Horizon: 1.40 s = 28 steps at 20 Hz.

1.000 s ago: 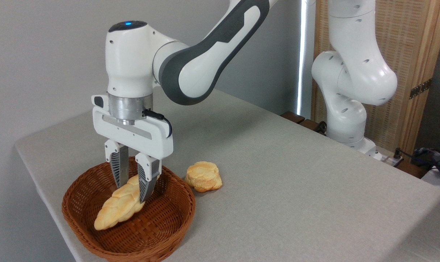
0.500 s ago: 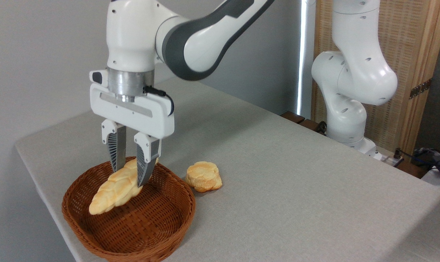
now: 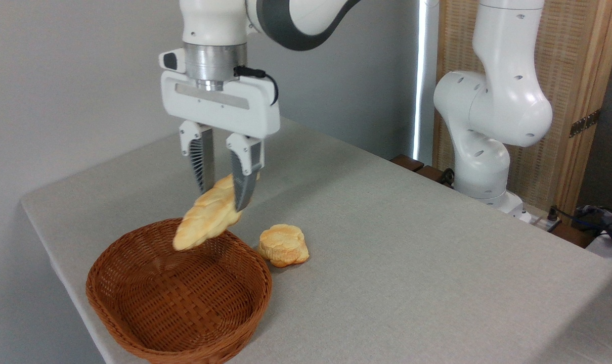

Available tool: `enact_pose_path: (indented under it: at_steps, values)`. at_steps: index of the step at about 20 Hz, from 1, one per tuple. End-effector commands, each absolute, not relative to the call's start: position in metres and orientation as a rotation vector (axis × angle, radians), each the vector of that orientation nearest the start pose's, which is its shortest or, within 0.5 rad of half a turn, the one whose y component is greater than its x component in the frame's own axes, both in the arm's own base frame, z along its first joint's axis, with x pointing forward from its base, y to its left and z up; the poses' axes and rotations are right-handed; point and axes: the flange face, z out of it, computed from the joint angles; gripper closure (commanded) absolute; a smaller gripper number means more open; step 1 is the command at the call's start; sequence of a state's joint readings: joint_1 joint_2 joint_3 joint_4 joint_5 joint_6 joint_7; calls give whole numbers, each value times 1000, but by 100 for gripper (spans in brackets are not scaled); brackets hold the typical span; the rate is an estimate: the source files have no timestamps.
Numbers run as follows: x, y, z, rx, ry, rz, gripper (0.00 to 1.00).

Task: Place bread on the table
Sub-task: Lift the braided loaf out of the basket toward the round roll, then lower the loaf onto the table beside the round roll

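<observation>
The gripper (image 3: 224, 198) is pinching the upper end of the braided bread (image 3: 208, 220) between partly open fingers, so the loaf is hanging tilted in the air above the far rim of the wicker basket (image 3: 134, 323). To finish well, the arm should be carrying it sideways past the round bun (image 3: 283, 244) and lowering it until it is resting on bare table (image 3: 412, 263) before releasing.

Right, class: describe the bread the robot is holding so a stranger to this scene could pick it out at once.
Start at the grey cloth table and find the brown wicker basket at its near left corner. Above the basket's far rim, the white hand grips the bread in mid-air, tilted. It is long, braided and pointed, unlike the small round bun lying on the cloth.
</observation>
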<state>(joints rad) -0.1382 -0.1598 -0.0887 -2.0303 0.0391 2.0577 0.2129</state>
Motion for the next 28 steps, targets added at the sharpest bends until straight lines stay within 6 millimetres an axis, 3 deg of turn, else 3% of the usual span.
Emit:
enact_pose_path:
  at_steps: [1,8,12,18,20,21,28]
  values:
    - [478,-128,533,-3004,799,-166,27]
    - [436,-156,516,-2963,954,-66,26]
    - [428,-163,509,-2946,1003,-23,26]
    - [435,-172,486,-2922,1071,34,21]
    - [439,-175,478,-2915,1080,53,3]
    - [441,-175,475,-2912,1081,56,0]
    - [456,-180,462,-2913,1085,13,0]
